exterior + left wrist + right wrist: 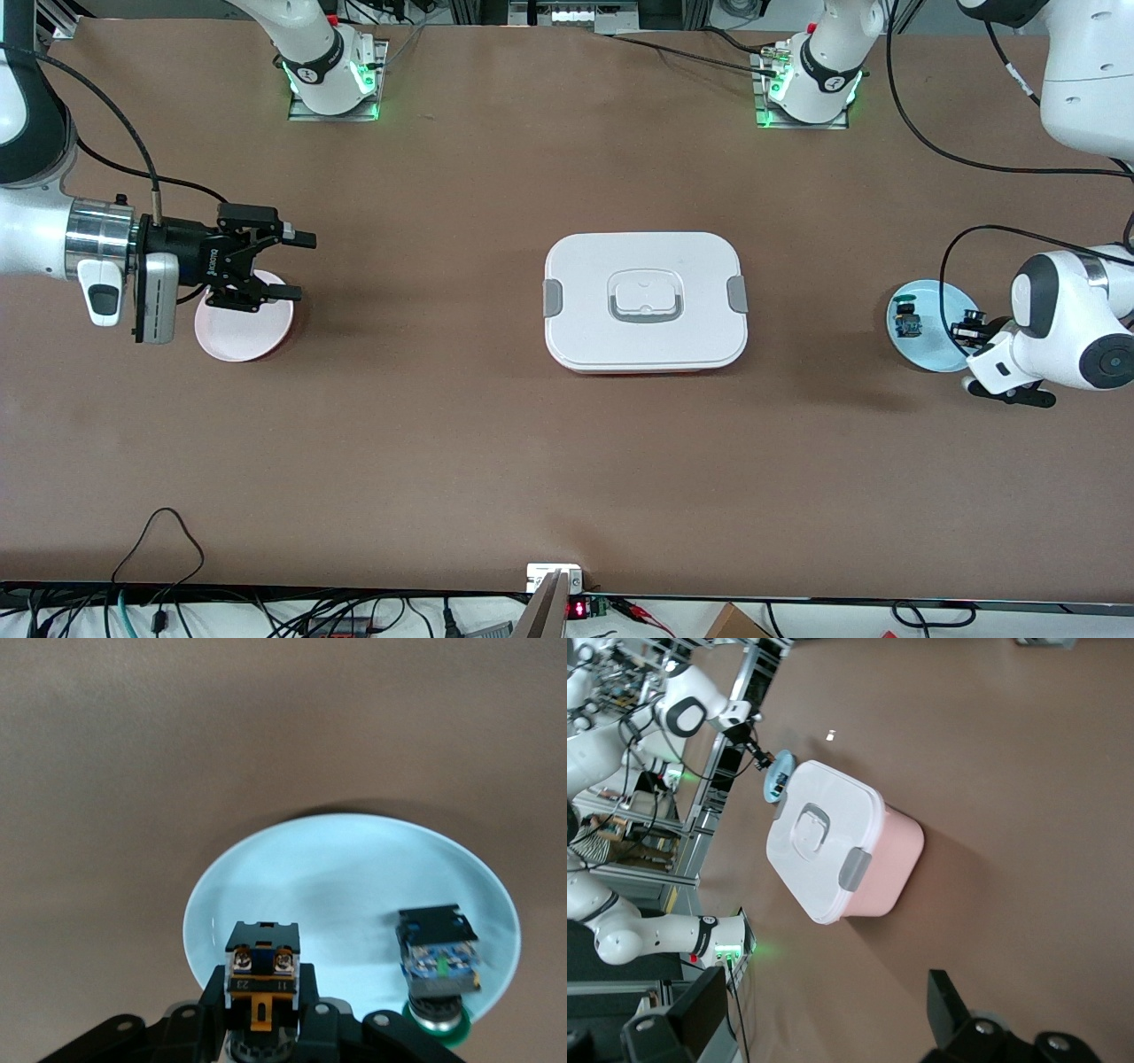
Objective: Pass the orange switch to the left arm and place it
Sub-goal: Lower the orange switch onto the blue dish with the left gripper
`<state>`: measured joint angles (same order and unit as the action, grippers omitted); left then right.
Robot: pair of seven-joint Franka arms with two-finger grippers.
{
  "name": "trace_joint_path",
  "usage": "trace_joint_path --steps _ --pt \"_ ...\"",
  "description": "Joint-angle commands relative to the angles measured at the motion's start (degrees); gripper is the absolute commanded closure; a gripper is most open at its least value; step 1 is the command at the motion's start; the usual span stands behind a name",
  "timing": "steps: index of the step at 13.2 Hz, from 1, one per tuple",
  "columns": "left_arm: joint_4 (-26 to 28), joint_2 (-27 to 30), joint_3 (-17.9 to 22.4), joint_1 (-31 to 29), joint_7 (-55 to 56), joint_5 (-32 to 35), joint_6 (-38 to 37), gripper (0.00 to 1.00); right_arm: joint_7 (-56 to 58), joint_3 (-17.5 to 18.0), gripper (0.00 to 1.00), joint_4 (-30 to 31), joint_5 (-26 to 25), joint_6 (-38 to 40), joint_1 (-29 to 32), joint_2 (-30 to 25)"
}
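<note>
The orange switch, a small black block with two screws and an orange strip, is clamped in my left gripper, which is shut on it. Its cap is hidden between the fingers. The left gripper hangs over the light blue plate at the left arm's end of the table. The white box sits mid-table with its lid on. My right gripper stands open and empty over a pink plate at the right arm's end, pointing toward the box.
A small part with a green cap and blue body lies on the blue plate beside the held switch. Cables and small electronics lie along the table edge nearest the camera. Bare brown table lies between each plate and the box.
</note>
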<state>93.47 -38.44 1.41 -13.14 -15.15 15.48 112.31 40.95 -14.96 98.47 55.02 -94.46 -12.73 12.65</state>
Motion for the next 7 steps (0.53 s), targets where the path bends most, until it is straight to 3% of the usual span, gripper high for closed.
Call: trace_joint_path --steps 1,4,7 --pt "-0.8 -1.0 -0.4 -1.3 -1.0 1.6 1.5 0.98 -11.1 0.4 0.00 0.2 -5.1 -4.0 -0.6 -0.6" --pt "-0.8 -1.6 -0.4 -1.3 -1.1 2.1 1.7 0.92 -18.6 0.5 0.00 0.1 -12.4 -5.7 -1.9 -0.6" --pt "-0.7 -1.8 -0.4 -1.0 -1.1 2.1 1.6 0.80 -24.8 0.6 0.00 -1.7 -25.7 -5.0 -2.6 -1.1"
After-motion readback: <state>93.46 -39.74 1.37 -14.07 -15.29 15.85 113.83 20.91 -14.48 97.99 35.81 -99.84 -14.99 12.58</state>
